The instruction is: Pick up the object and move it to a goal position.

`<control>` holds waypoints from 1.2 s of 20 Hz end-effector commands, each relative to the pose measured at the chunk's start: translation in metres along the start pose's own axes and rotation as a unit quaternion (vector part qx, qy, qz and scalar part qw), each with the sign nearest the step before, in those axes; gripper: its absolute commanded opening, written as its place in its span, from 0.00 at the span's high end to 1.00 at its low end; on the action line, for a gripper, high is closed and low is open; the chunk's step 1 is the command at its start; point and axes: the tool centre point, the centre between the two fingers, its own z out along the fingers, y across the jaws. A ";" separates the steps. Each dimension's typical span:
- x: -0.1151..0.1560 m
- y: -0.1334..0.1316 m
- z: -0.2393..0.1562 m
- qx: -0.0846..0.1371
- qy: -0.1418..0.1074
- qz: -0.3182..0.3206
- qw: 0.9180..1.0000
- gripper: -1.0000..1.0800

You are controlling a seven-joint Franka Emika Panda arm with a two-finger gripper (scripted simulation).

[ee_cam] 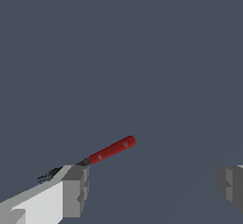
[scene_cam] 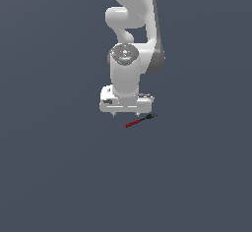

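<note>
The object is a tiny thin tool with a red shaft [scene_cam: 133,124] and a black end [scene_cam: 149,117]. It lies on the flat grey ground, just below the white gripper [scene_cam: 126,114] and toward the exterior view's right. In the wrist view the red shaft [ee_cam: 112,149] lies slanted, and its black end [ee_cam: 51,173] runs partly behind one grey finger [ee_cam: 76,190]. The other finger [ee_cam: 231,185] stands far off. The gripper [ee_cam: 154,187] is open wide and empty. The tool lies beside the near finger, not in the gap between the two.
The white arm [scene_cam: 130,39] rises above the gripper toward the top of the exterior view. Plain grey ground [scene_cam: 59,167] lies all around, and no other objects or edges show.
</note>
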 end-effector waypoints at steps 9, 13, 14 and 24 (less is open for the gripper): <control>0.001 0.004 0.003 -0.003 -0.008 -0.007 1.000 0.04; 0.001 0.004 0.003 -0.003 -0.008 -0.006 1.000 0.04; 0.001 0.003 0.003 -0.002 -0.008 -0.005 1.000 0.04; -0.003 -0.007 0.013 -0.001 -0.006 0.044 0.999 0.04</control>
